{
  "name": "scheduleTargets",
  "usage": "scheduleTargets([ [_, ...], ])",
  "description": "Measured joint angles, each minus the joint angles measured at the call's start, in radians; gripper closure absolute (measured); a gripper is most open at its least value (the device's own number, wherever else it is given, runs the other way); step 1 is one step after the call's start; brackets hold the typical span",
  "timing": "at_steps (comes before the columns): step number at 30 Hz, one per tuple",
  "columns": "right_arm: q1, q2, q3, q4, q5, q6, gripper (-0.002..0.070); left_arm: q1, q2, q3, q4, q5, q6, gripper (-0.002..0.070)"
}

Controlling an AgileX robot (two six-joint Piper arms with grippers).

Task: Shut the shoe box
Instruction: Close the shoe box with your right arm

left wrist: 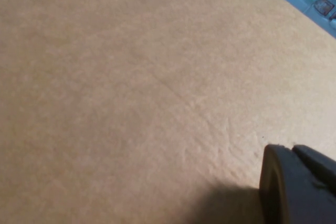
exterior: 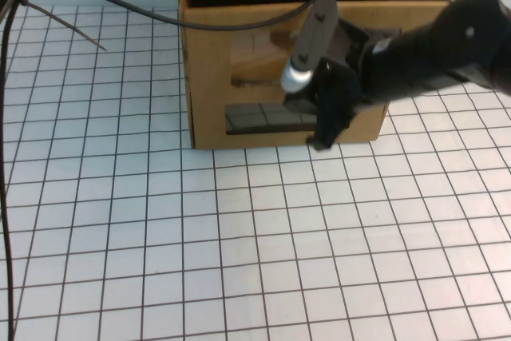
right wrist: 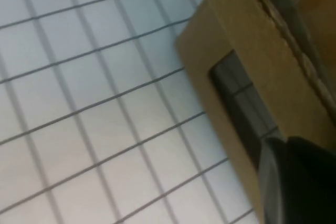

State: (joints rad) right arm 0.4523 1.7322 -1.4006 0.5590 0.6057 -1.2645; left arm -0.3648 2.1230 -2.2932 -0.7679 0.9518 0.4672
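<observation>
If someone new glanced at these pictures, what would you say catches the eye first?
The big brown shoe box at the far middle of the gridded table, its upper drawer standing out toward the robot with a dark gap above it. The black right tool sits against that drawer's windowed front. The left tool shows only in its wrist view, close over plain cardboard.

Right arm (exterior: 447, 45): matte black rounded casing, thick forearm section narrowing toward wrist. Grey flat bracket (exterior: 315, 33) on wrist, carrying a small camera with pale silvery lens end (exterior: 295, 77). Right gripper (exterior: 323, 121): black, angular. Thin black cables (exterior: 120, 1) trail across the upper left. Left gripper (left wrist: 296, 184): black, smooth rounded finger edge, seen only in the left wrist view.
</observation>
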Motion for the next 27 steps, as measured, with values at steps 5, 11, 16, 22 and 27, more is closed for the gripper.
scheduleTargets([
  [5, -0.025, 0.087, -0.119, 0.028, 0.014, -0.004, 0.0689, 0.002, 0.0, 0.0, -0.005, 0.005, 0.0, 0.068],
  [11, -0.025, 0.05, -0.092, 0.093, 0.01, -0.009, 0.0689, 0.04, 0.0, -0.002, -0.055, 0.023, 0.0, 0.068],
  [16, -0.023, -0.045, 0.0, 0.399, -0.065, -0.176, 0.0689, 0.075, 0.0, -0.004, -0.127, 0.019, 0.0, 0.068],
  [22, -0.027, -0.083, 0.032, 0.752, -0.147, -0.386, 0.0689, 0.077, -0.008, -0.012, -0.159, 0.014, 0.002, 0.068],
  [27, -0.027, -0.053, 0.032, 0.795, -0.134, -0.411, 0.0689, 0.077, -0.008, -0.012, -0.156, 0.018, 0.004, 0.068],
])
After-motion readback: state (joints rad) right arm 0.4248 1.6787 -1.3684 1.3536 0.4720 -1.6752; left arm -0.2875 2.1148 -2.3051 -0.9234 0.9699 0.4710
